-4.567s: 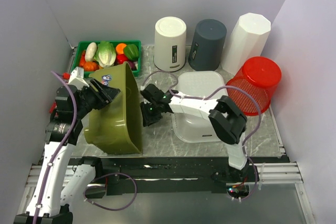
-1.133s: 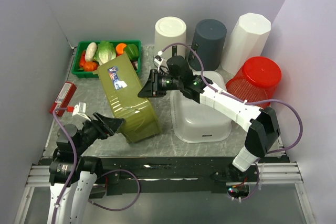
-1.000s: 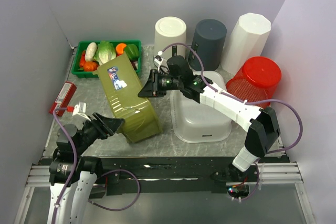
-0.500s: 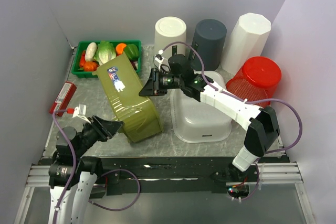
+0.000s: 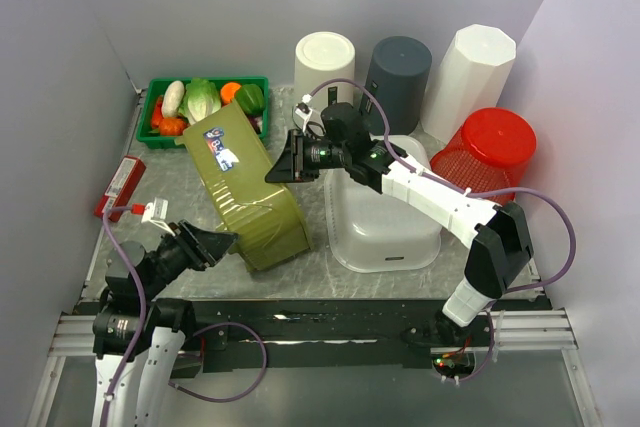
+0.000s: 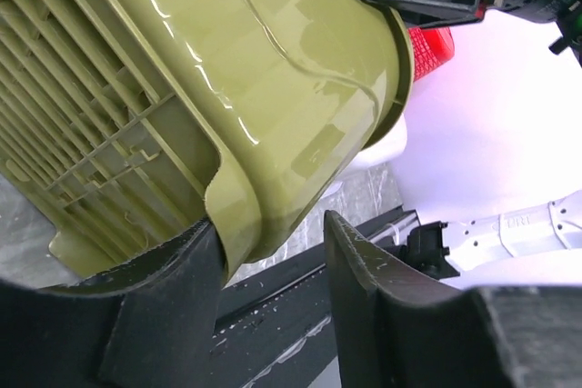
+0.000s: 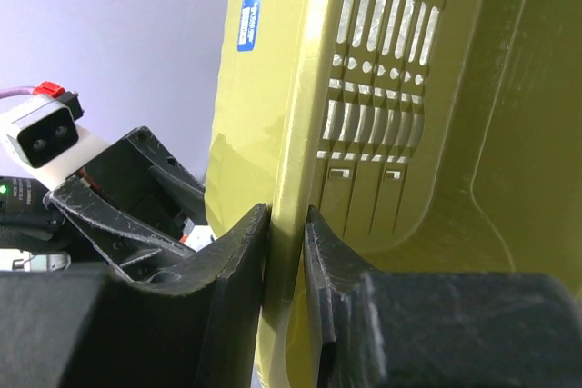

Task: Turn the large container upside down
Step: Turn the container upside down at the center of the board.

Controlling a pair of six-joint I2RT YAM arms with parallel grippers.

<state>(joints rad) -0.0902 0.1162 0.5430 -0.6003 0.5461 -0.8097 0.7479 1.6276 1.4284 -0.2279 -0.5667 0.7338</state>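
Observation:
The large container (image 5: pixel 245 187) is an olive-green tub, tilted with its stickered side wall facing up and its near end on the table. My right gripper (image 5: pixel 280 169) is shut on its raised far rim; in the right wrist view the right gripper (image 7: pixel 286 224) pinches the rim of the container (image 7: pixel 436 134) from both sides. My left gripper (image 5: pixel 222 239) is open at the tub's near left corner. In the left wrist view the left gripper (image 6: pixel 273 252) has the rim of the container (image 6: pixel 227 88) against its left finger, with a gap to the right finger.
An upturned white tub (image 5: pixel 385 217) lies right of the container. Behind stand a white bin (image 5: pixel 324 69), a dark grey bin (image 5: pixel 396 72) and a white faceted bin (image 5: pixel 468 69). A red basket (image 5: pixel 488 159) is far right, a green vegetable crate (image 5: pixel 205 102) back left, a red object (image 5: pixel 120 185) left.
Earlier the tub stood on its side, held by the left gripper; now it is tipped with a side wall up, held by the right gripper. In the last second its near end slid slightly right.

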